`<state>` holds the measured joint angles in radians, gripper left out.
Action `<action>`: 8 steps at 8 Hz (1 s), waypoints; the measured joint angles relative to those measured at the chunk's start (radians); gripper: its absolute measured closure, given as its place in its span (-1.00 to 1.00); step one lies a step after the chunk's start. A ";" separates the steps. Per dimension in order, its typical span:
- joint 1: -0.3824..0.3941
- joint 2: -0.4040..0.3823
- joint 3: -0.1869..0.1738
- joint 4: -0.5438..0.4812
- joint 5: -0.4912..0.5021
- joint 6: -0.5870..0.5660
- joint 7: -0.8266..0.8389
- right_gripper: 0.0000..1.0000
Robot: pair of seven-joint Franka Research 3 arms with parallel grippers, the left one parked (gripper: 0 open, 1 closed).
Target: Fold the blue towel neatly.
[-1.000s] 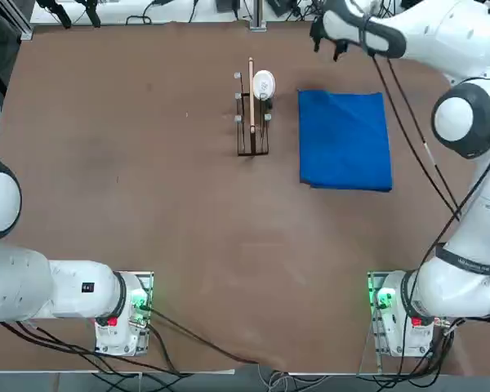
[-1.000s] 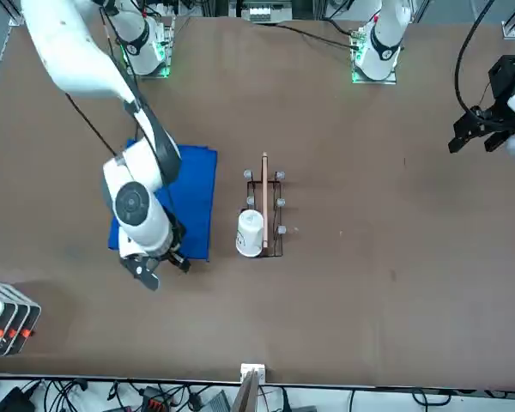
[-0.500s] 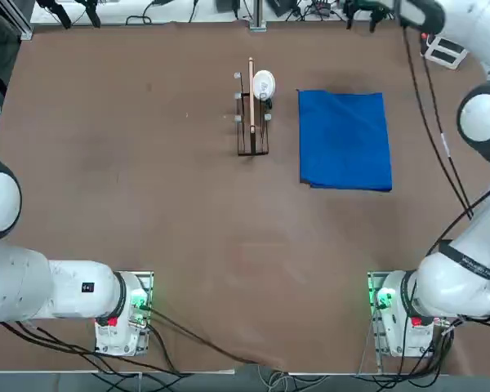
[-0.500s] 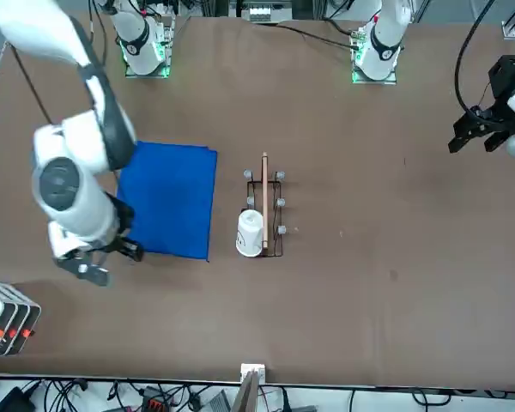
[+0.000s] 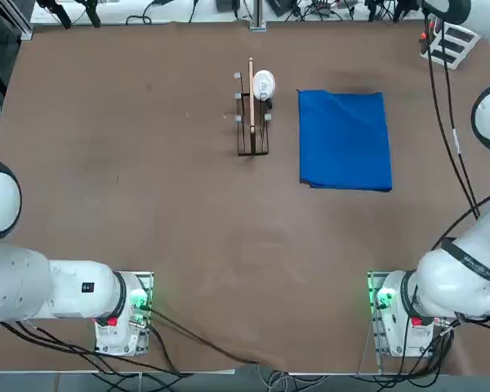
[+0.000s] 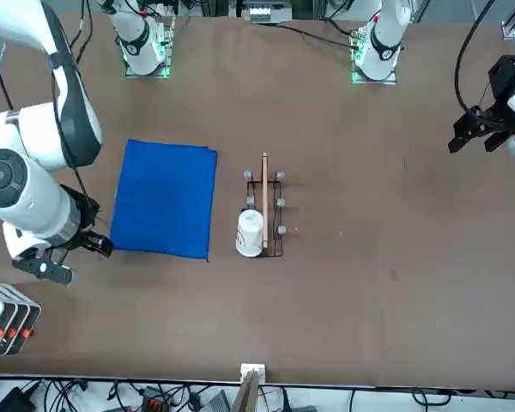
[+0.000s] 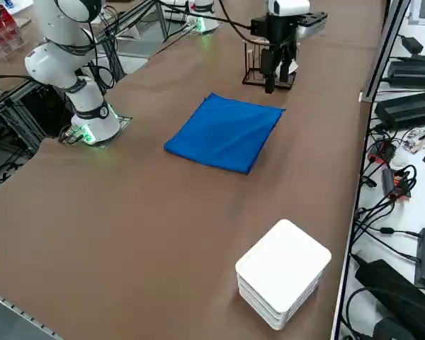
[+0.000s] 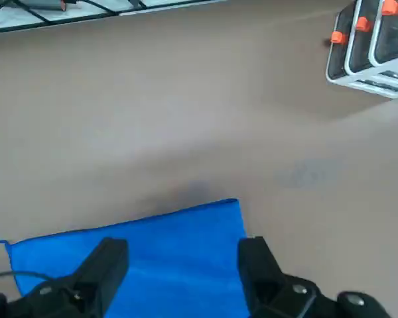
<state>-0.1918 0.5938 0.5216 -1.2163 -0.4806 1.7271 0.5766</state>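
The right pincer (image 8: 179, 281) has swung clear toward the frame's left edge, fingers apart and empty; the blue towel (image 6: 166, 199) lies folded flat, apparently finished.

The blue towel (image 5: 345, 140) lies flat with bare table (image 5: 147, 204) on its near and right sides. A wire rack (image 5: 251, 114) holding a white cup (image 5: 263, 83) stands just beside its left edge. The right gripper (image 8: 179, 265), fingers spread, hangs over the towel's far edge, and a white box stack (image 7: 283, 282) sits well apart at the far right corner.

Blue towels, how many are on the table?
1. The bright royal-blue rectangular cloth towel lies flat on the brown table, beside the dark wire rack. The right gripper, fingers open, hovers off its far edge. None looks hidden.
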 joint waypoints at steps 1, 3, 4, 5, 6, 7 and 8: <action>-0.008 -0.004 0.000 0.000 0.000 -0.002 -0.016 -1.00; -0.025 -0.015 -0.028 0.000 0.052 -0.003 -0.100 -1.00; -0.015 -0.032 -0.093 0.000 0.124 -0.003 -0.164 -1.00; 0.011 -0.055 -0.181 -0.003 0.201 -0.003 -0.238 -1.00; 0.046 -0.082 -0.273 -0.013 0.269 -0.004 -0.303 -1.00; 0.080 -0.110 -0.352 -0.031 0.310 -0.007 -0.352 -1.00; 0.112 -0.139 -0.416 -0.055 0.334 -0.012 -0.383 -1.00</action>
<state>-0.0795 0.4553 0.1059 -1.2713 -0.1466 1.7154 0.1935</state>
